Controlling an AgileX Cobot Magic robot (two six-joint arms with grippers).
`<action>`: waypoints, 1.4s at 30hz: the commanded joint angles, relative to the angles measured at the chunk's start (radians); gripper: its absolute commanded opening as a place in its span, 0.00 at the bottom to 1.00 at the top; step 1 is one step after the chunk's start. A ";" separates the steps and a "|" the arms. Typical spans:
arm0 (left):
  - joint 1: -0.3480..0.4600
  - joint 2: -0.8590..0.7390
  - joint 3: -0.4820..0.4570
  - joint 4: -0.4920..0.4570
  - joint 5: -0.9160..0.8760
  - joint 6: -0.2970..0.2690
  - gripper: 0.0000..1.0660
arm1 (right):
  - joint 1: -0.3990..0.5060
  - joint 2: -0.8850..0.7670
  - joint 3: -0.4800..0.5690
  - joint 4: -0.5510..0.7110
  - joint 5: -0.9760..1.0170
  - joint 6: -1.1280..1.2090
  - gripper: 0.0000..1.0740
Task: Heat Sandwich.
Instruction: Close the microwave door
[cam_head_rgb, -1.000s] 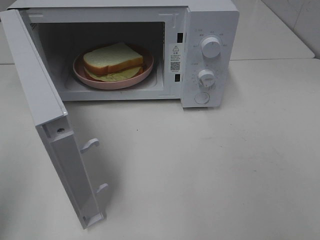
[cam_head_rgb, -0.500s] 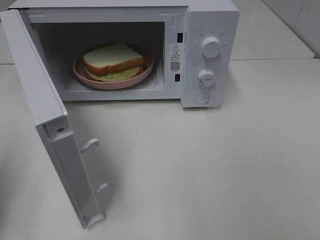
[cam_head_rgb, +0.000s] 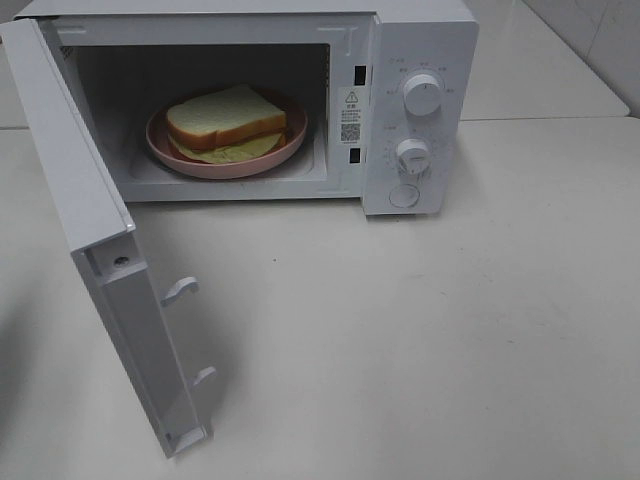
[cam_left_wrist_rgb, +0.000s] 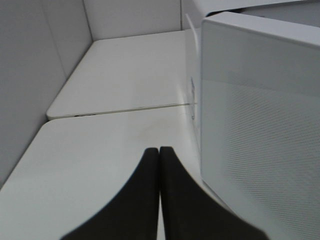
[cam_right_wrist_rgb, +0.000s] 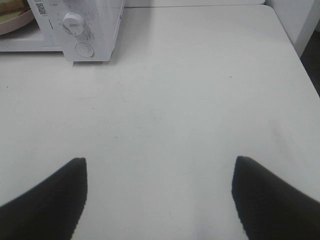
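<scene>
White desk (cam_head_rgb: 450, 330) carried everything, and the sandwich (cam_head_rgb: 225, 115) lay on a pink plate (cam_head_rgb: 165, 150) inside the microwave (cam_head_rgb: 420, 40), whose door (cam_head_rgb: 90, 230) stood swung wide to the left. Closing it looked like the step in hand: the left hand (cam_left_wrist_rgb: 159, 155), pressed together and holding nothing, sat just beside the door's outer face, so a steady push near the free edge until both latch hooks (cam_head_rgb: 180, 290) caught would serve best. Spread wide and empty, the right hand (cam_right_wrist_rgb: 160, 160) hung over bare desk, well apart from the dials (cam_head_rgb: 422, 93). Neither hand showed from above; dial markings were too small to read
</scene>
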 joint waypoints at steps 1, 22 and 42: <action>-0.033 0.078 -0.002 0.056 -0.111 -0.051 0.00 | -0.008 -0.026 0.002 0.002 -0.007 0.008 0.71; -0.302 0.470 -0.076 0.089 -0.392 -0.054 0.00 | -0.008 -0.026 0.002 0.002 -0.007 0.008 0.71; -0.548 0.698 -0.311 -0.185 -0.388 -0.015 0.00 | -0.008 -0.026 0.002 0.002 -0.007 0.008 0.71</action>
